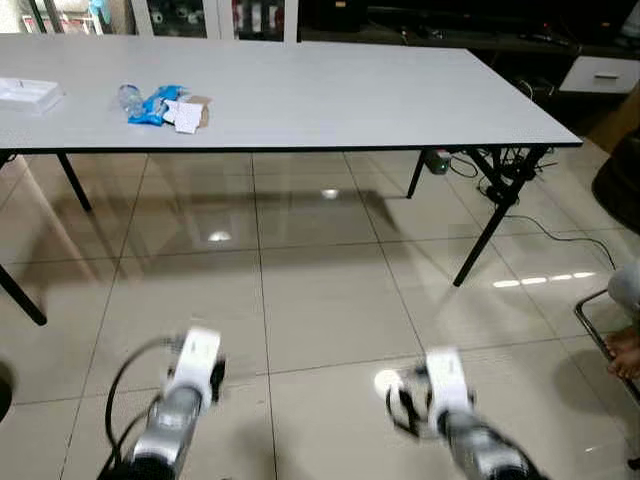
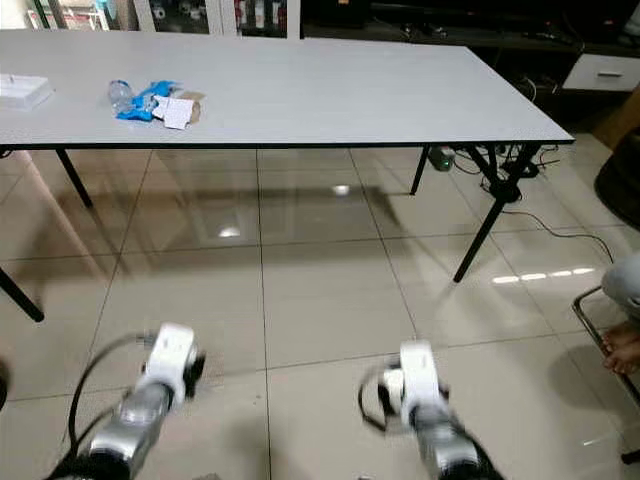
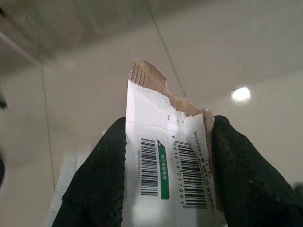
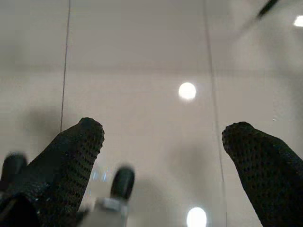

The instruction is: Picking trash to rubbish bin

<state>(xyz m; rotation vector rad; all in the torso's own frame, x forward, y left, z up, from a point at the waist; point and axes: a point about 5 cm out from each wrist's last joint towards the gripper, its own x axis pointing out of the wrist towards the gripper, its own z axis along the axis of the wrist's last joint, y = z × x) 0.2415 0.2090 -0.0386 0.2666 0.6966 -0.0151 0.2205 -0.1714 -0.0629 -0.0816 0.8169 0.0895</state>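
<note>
Cardboard scrap (image 3: 168, 156) pinched in left tool (image 3: 165, 137).

This is looking like a lived-in home rather than an office or workroom. A long white folding table (image 1: 300, 95) on black metal legs is spanning the far part of the scene, standing on glossy beige floor tiles (image 1: 320, 300) that are reflecting ceiling lights. Glass-fronted cabinets (image 1: 215, 18) are lining the far wall on the left, and a dark shelf unit with a white drawer (image 1: 598, 72) is sitting at the far right. Cables and a power strip (image 1: 500, 165) are lying under the table's right end. A person's bare foot (image 1: 624, 352) is resting by a chair frame at the right edge.
</note>
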